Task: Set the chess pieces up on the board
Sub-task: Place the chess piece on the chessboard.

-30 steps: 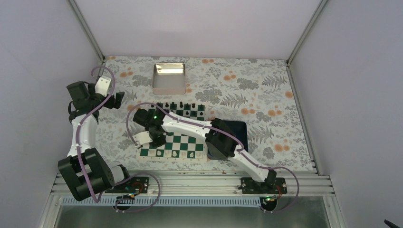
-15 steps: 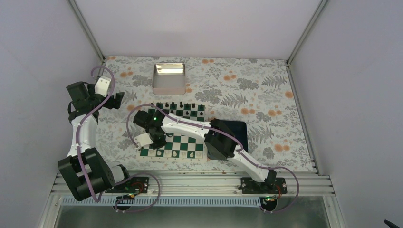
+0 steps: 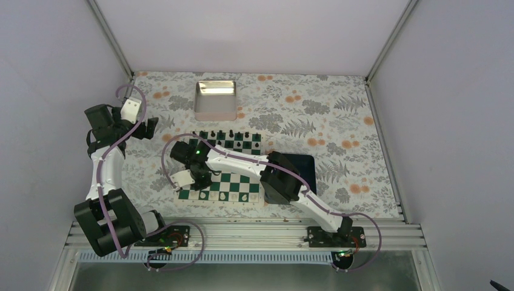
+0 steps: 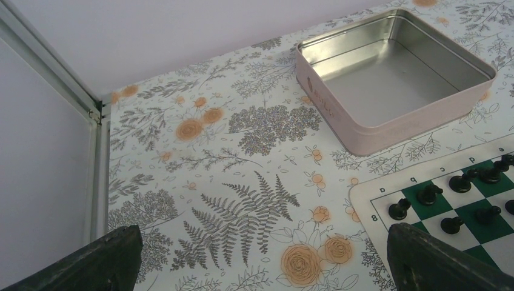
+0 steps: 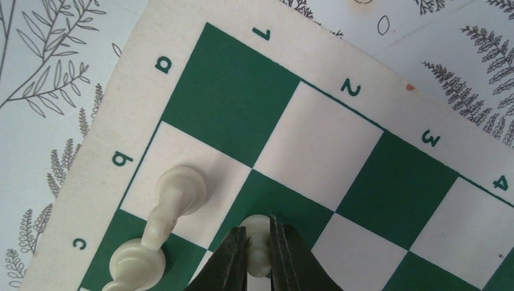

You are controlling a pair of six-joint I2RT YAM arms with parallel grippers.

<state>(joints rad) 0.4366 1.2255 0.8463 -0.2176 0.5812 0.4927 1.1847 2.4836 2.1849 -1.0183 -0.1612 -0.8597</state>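
Observation:
The board (image 3: 239, 180) lies mid-table, and its a1 corner (image 5: 230, 103) fills the right wrist view. My right gripper (image 5: 259, 242) is shut on a small white pawn (image 5: 257, 225), which stands upright on a green square in the second row, on the b file. From above, that gripper (image 3: 194, 180) hovers low over the board's near-left corner. Two more white pieces (image 5: 176, 194) stand in the first row beside it. Other white chess pieces (image 3: 224, 197) line the near edge. My left gripper (image 3: 147, 128) hangs open and empty over the cloth, left of the board.
Black pieces (image 3: 233, 136) fill the board's far rows, also seen from the left wrist (image 4: 427, 194). An empty metal tin (image 3: 215, 100) sits behind the board. A dark blue tray (image 3: 306, 165) lies at the board's right, partly under the right arm.
The right arm has hardly moved, with the pawn in its jaws. The left arm has not moved.

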